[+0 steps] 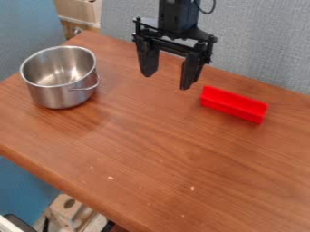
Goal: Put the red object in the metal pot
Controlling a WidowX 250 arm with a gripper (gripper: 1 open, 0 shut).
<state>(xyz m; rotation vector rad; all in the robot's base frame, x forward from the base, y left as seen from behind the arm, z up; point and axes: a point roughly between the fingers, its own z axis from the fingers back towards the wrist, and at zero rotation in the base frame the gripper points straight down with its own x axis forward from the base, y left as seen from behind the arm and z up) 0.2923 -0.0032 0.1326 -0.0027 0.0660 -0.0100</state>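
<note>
The red object [234, 103], a small bright red bar, lies flat on the wooden table at the right. The metal pot [60, 76], round and shiny with a small handle on its right side, stands at the left and looks empty. My black gripper [169, 79] hangs above the table between the two, pointing down, a little left of the red object and above it. Its two fingers stand apart, open, with nothing between them.
The wooden table [145, 154] has its front edge running diagonally from left to bottom right. A grey wall stands behind. A beige fixture [80, 13] sits at the top left behind the pot.
</note>
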